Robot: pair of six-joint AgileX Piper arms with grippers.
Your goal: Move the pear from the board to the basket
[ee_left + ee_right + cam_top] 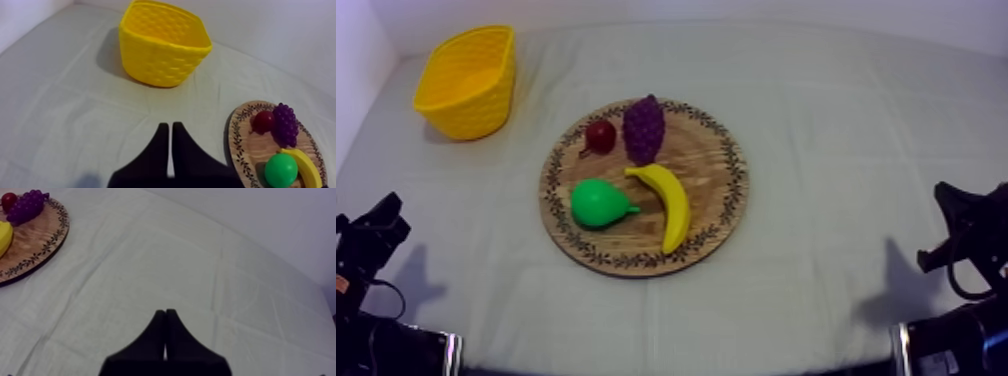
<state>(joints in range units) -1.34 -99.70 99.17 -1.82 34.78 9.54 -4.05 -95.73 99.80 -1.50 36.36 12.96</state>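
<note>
A green pear (600, 203) lies on the front left of the round wooden board (721, 170), stem pointing right toward the banana (671, 202). The left wrist view shows the pear (280, 170) on the board (245, 150) too. The yellow basket (469, 80) stands upright at the far left of the table, its mouth open (162, 42). My left gripper (386, 213) hovers well above the table at the left edge, fingers together as a narrow wedge (170, 131). My right gripper (946, 195) hovers well above the table at the right edge, likewise shut on nothing (165, 314).
A bunch of purple grapes (644, 128) and a small red fruit (600, 136) sit at the back of the board, close behind the pear. Bare cloth lies between board and basket. A wall rises along the table's far and left sides.
</note>
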